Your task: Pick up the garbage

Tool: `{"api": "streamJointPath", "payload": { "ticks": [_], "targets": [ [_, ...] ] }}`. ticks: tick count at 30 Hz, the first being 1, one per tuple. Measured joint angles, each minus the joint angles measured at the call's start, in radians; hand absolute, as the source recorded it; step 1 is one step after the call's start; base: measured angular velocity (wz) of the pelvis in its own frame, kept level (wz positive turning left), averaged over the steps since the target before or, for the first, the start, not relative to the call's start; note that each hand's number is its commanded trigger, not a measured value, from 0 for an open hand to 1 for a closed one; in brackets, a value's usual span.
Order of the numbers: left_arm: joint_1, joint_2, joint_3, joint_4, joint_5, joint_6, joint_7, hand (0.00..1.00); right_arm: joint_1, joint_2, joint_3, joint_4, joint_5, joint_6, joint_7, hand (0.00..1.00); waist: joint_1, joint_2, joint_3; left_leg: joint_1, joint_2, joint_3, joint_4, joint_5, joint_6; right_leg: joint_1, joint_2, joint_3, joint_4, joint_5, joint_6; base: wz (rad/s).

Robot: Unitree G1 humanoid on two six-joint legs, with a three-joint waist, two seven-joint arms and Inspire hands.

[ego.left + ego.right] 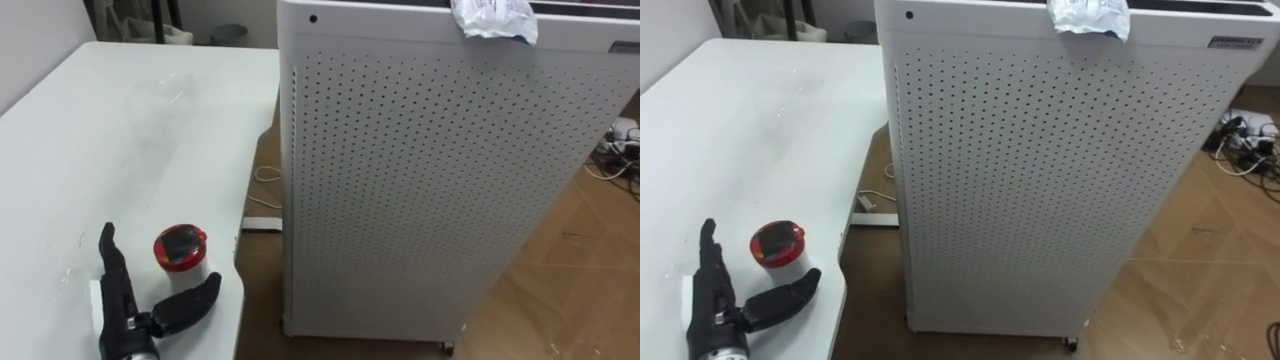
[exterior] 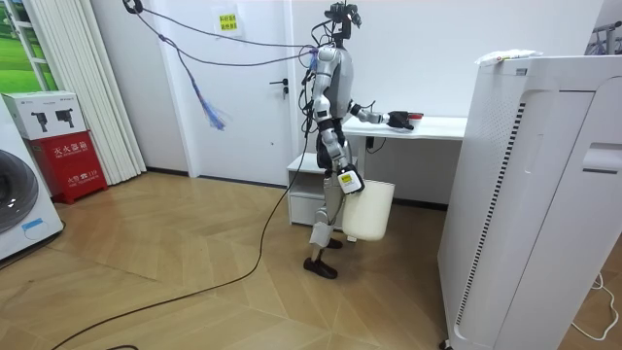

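**Red-lidded tub beside an open hand**

Red plastic caps a small round tub (image 1: 180, 247) that stands near the front edge of the white table (image 1: 70, 150). Its lid is on, so what is inside is hidden. The left hand (image 1: 122, 315) is held on edge at the table with straight fingers and holds nothing. Its spread thumb is just beside the tub, and I cannot tell if they touch. Farther back on the table a clear plastic bag lies, too faint to show any contents. A perforated white cabinet (image 1: 430, 180) stands off the table's right side, and a crumpled wrapper (image 1: 493, 20) sits on its top edge.

From the room view, the robot stands at the table's end on the room view's left. Its right hand (image 2: 347, 180) hangs below table height at the top of a white bin (image 2: 370, 210). That hand grips the bin, and the bin's inside is out of sight.
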Motion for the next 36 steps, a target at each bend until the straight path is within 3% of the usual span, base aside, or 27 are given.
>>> {"api": "streamJointPath", "payload": {
  "ticks": [3,4,5,6,7,17,25,36],
  "targets": [
    [-0.021,-0.002,-0.002,0.000,0.000,0.005,-0.017,0.00,-0.001,0.001,0.000,0.000,-0.004,0.000,0.001,1.00,-0.009,-0.003,0.0014,0.000,0.000,0.001,-0.001,0.000,0.000,-0.002,0.000,0.001,-0.001,0.000,0.000,0.00],
    [-0.030,-0.002,-0.006,0.000,-0.001,0.012,-0.024,0.19,-0.002,0.002,0.000,0.000,-0.004,0.000,0.003,1.00,-0.016,-0.003,0.0013,0.000,0.000,0.001,-0.001,0.000,0.000,-0.002,0.000,0.001,-0.002,0.000,0.000,0.00],
    [-0.035,-0.002,-0.008,0.000,-0.001,0.013,-0.033,0.65,-0.004,0.004,0.000,0.002,-0.004,0.000,0.006,1.00,-0.023,-0.005,0.0006,0.000,0.000,0.003,-0.001,0.000,0.000,-0.002,0.000,0.002,-0.002,0.000,0.000,-0.04],
    [-0.037,-0.003,-0.008,0.000,-0.001,0.015,-0.038,0.88,-0.006,0.005,0.000,0.004,-0.004,0.000,0.008,1.00,-0.024,-0.006,0.0007,0.001,0.000,0.006,-0.001,0.000,0.000,-0.002,0.000,0.003,-0.002,0.000,0.000,-0.10],
    [-0.043,-0.005,-0.009,0.000,-0.001,0.019,-0.045,1.00,-0.009,0.006,0.000,0.008,-0.004,0.000,0.009,1.00,-0.025,-0.007,0.0009,0.003,0.001,0.010,-0.001,0.000,0.000,-0.002,0.000,0.004,-0.003,0.000,0.000,-0.10],
    [-0.076,-0.040,-0.041,0.000,0.000,0.021,-0.069,1.00,-0.023,0.009,0.000,0.032,-0.004,-0.001,0.011,1.00,-0.035,-0.009,-0.0001,0.005,0.004,0.023,-0.002,0.000,0.000,-0.001,0.001,0.000,-0.002,0.000,0.000,-0.01],
    [-0.076,-0.040,-0.061,0.000,-0.001,0.040,-0.084,1.00,-0.024,0.011,0.000,0.034,-0.002,-0.001,0.014,1.00,-0.052,-0.016,-0.0027,0.004,0.004,0.021,-0.002,0.000,0.000,-0.002,0.001,0.000,-0.001,0.001,-0.002,0.00],
    [-0.084,-0.040,-0.078,-0.001,-0.024,0.063,-0.142,1.00,-0.032,0.011,-0.002,0.039,0.003,0.000,0.020,1.00,-0.049,-0.013,-0.0046,0.004,0.005,0.027,-0.002,0.000,0.000,-0.004,0.002,0.001,-0.002,0.001,-0.002,-0.01]
  ]
}}
